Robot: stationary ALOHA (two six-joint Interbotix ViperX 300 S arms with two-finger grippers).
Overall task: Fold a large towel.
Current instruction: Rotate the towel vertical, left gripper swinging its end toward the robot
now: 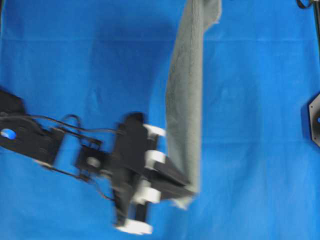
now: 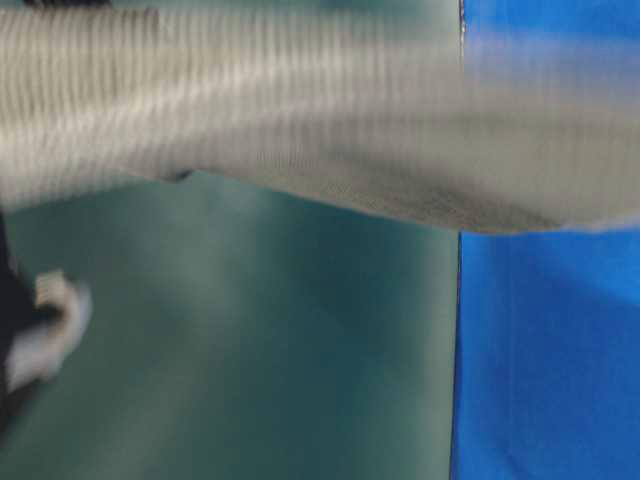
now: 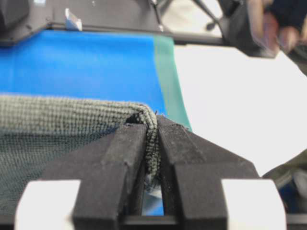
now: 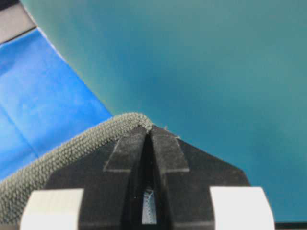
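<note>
Bright blue sheet (image 1: 75, 65) covers the desk. Above it the towel (image 1: 186, 100) hangs as one long band, its long axis running from the far edge toward the near side, gathered narrow in the overhead view. At its near end the left gripper (image 1: 176, 181) is clamped on a corner; the right gripper (image 4: 149, 132), outside the overhead view, pinches another edge. Motion blur smears the table-level view, and the towel's far end is cut off.
</note>
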